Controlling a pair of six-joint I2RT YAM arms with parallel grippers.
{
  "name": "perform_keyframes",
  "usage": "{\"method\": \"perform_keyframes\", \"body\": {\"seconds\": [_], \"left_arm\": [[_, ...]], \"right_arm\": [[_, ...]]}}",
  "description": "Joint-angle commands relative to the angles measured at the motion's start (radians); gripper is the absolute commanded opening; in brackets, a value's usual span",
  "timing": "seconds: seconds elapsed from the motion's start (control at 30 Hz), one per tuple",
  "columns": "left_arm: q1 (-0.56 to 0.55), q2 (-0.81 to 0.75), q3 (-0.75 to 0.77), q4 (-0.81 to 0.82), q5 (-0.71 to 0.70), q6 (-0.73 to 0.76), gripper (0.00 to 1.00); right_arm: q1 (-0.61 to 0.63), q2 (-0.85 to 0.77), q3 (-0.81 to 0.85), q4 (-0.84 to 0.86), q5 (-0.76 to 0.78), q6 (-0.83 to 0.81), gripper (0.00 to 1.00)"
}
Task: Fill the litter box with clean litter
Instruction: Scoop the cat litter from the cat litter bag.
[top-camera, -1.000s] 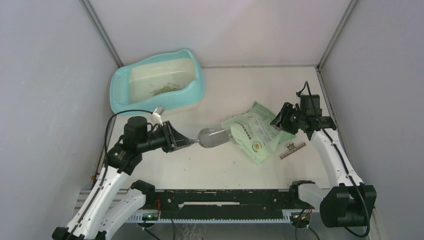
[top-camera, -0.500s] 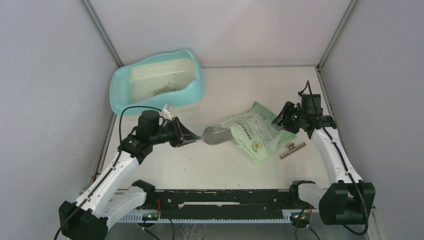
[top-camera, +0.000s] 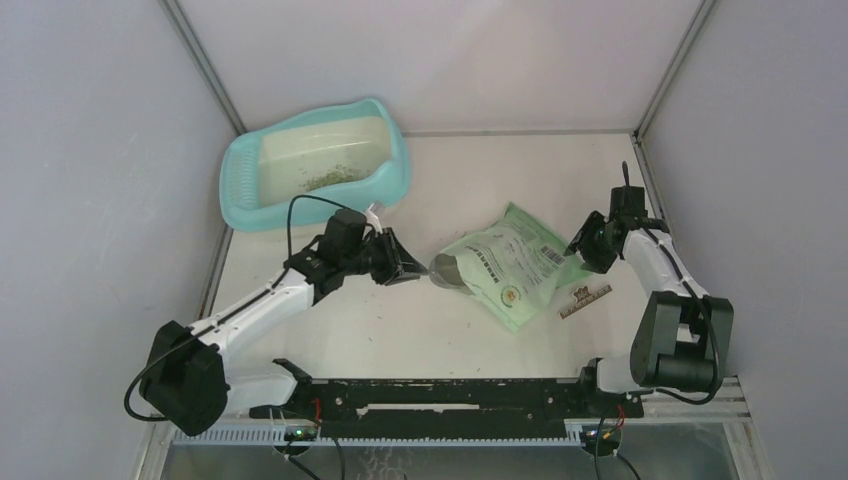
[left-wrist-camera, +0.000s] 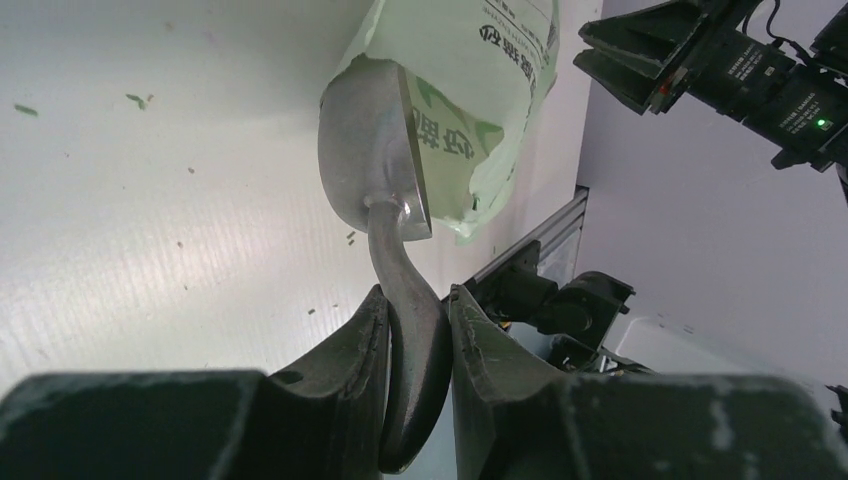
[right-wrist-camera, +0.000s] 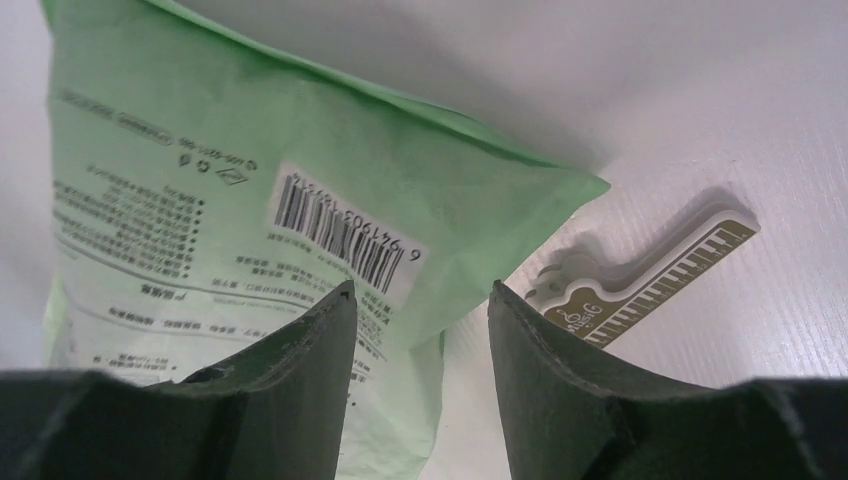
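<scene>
The turquoise litter box (top-camera: 238, 192) stands at the back left with a small patch of green-beige litter (top-camera: 335, 177) on its cream floor. My left gripper (top-camera: 412, 272) is shut on the handle of a grey metal scoop (left-wrist-camera: 372, 160), whose bowl sits in the mouth of the green printed bag (top-camera: 510, 262). The scoop also shows in the top view (top-camera: 445, 270). My right gripper (top-camera: 581, 246) is open, its fingers just above the bag's right corner (right-wrist-camera: 400, 200) by the barcode, gripping nothing.
A flat brown-and-white clip with piano keys (top-camera: 585, 299) lies right of the bag, also in the right wrist view (right-wrist-camera: 650, 275). A few stray granules (left-wrist-camera: 140, 98) dot the white table. Grey walls enclose three sides; a black rail (top-camera: 440, 398) runs along the front.
My left arm has pushed the scoop rightward, from short of the bag into its mouth. My right gripper has moved right and down to the bag's right corner.
</scene>
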Motion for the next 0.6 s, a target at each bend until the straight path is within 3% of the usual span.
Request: {"method": "perform_keyframes", "body": {"seconds": [0.0, 0.4, 0.57], "left_arm": [[-0.019, 0.027, 0.050, 0.107, -0.079, -0.016, 0.14], [-0.026, 0.157, 0.088, 0.187, -0.107, -0.013, 0.13], [-0.043, 0.153, 0.081, 0.188, -0.104, -0.018, 0.13]], "right_arm": [[-0.007, 0.021, 0.026, 0.021, 0.041, 0.034, 0.58], [-0.010, 0.134, 0.009, 0.128, -0.025, 0.080, 0.57], [-0.010, 0.078, -0.048, 0.129, -0.043, 0.072, 0.57]]}}
